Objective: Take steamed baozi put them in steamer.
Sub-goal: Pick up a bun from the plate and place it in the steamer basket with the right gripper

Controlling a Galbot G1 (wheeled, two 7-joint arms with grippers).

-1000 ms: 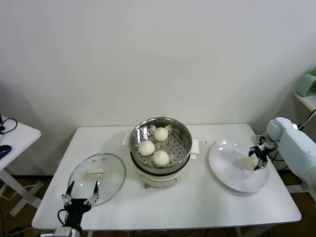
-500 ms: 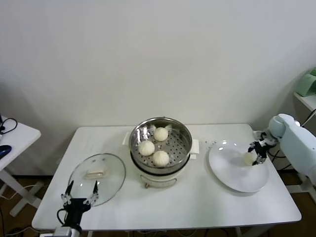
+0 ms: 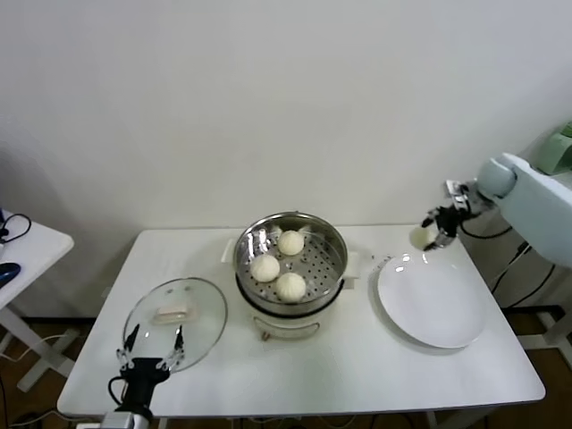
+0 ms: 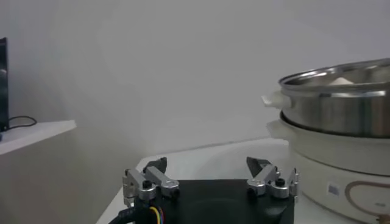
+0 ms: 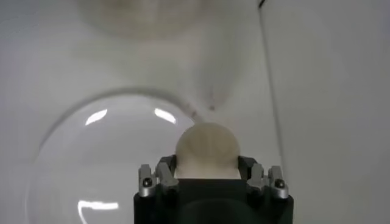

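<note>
Three cream-white baozi [image 3: 290,242] [image 3: 264,267] [image 3: 290,286] lie in the shiny steel steamer [image 3: 332,243] on its white cooker base at the table's middle. My right gripper [image 3: 427,235] is shut on a fourth baozi [image 3: 419,236] and holds it in the air above the far left edge of the white plate [image 3: 433,304]. In the right wrist view the baozi [image 5: 207,150] sits between the fingers, over the plate [image 5: 91,158]. My left gripper [image 3: 150,357] is open and empty at the table's front left, also shown in the left wrist view [image 4: 210,176].
A flat glass lid [image 3: 206,313] lies on the table left of the steamer, just beyond my left gripper. The steamer's side shows in the left wrist view [image 4: 335,103]. A second white table [image 3: 27,246] stands at far left.
My right gripper has lifted the baozi off the plate and carried it up and toward the steamer. The left arm has hardly moved.
</note>
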